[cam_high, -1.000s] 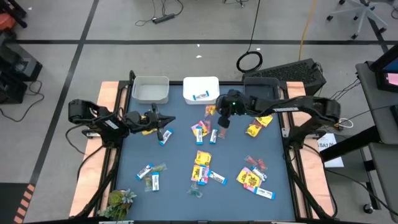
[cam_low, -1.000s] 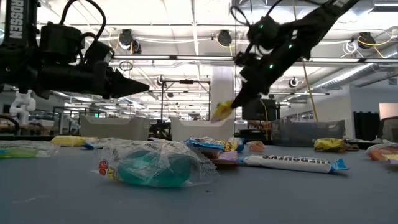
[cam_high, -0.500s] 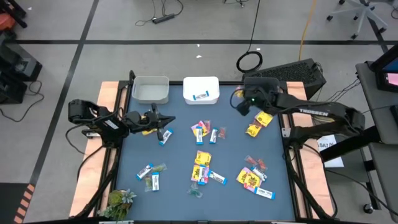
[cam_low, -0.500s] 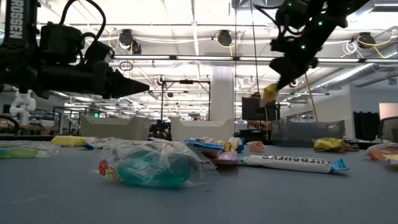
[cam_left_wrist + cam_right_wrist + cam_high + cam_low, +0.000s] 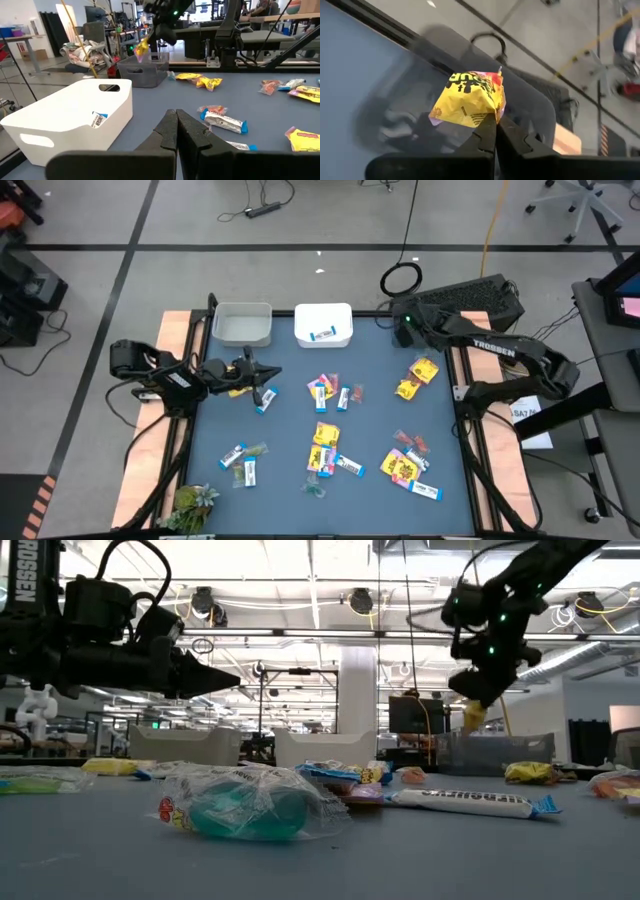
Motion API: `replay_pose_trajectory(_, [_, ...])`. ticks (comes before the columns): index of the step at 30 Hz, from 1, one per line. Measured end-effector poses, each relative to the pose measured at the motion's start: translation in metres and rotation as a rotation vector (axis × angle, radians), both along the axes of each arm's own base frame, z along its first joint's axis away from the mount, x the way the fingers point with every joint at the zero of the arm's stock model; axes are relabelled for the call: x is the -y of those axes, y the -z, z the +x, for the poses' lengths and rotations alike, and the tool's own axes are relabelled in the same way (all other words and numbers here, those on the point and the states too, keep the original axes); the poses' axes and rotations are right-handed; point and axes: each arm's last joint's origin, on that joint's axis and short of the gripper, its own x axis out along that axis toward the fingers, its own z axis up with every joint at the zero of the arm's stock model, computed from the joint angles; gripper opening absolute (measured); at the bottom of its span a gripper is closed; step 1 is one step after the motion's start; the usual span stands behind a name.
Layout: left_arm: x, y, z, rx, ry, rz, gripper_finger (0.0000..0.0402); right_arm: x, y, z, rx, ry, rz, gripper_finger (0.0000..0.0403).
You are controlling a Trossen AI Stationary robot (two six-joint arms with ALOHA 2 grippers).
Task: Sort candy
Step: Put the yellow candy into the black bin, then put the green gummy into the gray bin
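Candy lies scattered over the blue table (image 5: 290, 480): yellow packets (image 5: 325, 433), blue-and-white bars (image 5: 345, 465) and small red pieces (image 5: 357, 392). One bar lies in the white bin (image 5: 323, 323). At the far right corner my right gripper (image 5: 400, 335) is shut on a yellow packet (image 5: 470, 97) over the dark grey bin (image 5: 495, 752). My left gripper (image 5: 276, 373) waits shut and level at the table's left, holding nothing. My right gripper pinches the yellow packet by one edge (image 5: 489, 114) between its two fingers. The fingers slant downward. The packet juts out past the fingertips, lifted clear of everything, and hangs just above the dark grey bin (image 5: 395, 115).
A pale grey bin (image 5: 243, 323) stands at the far edge beside the white one. A green leafy thing (image 5: 190, 505) lies at the near left corner. A clear greenish sweet (image 5: 245, 805) lies near the front edge. Bare blue table shows along the left side.
My right gripper has swung from above the table's middle toward the far right corner. It turned about on the way and stayed shut on the yellow packet, which now hangs over the dark grey bin.
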Motion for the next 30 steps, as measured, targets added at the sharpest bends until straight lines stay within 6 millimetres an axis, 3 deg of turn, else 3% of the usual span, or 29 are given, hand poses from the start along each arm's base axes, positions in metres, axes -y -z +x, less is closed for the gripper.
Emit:
replay_pose_trajectory(7, [0.0,0.0,0.0,0.0,0.0,0.0,0.0002,0.027,0.027,-0.001,0.004,0.043,0.111,0.0])
replay_pose_trajectory(17, [0.0,0.001,0.0,-0.009,0.0,0.002,0.0002,0.044,0.058,-0.003,-0.032,0.087,0.223,0.0001])
replay_pose_trajectory(24, [-0.001,0.005,0.001,-0.052,-0.019,-0.014,0.0002,0.043,0.058,-0.004,-0.065,0.068,0.229,0.0038])
replay_pose_trajectory(30, [-0.004,0.004,0.012,-0.092,-0.02,-0.024,0.0002,0.036,0.041,-0.009,-0.067,0.074,0.175,0.0098])
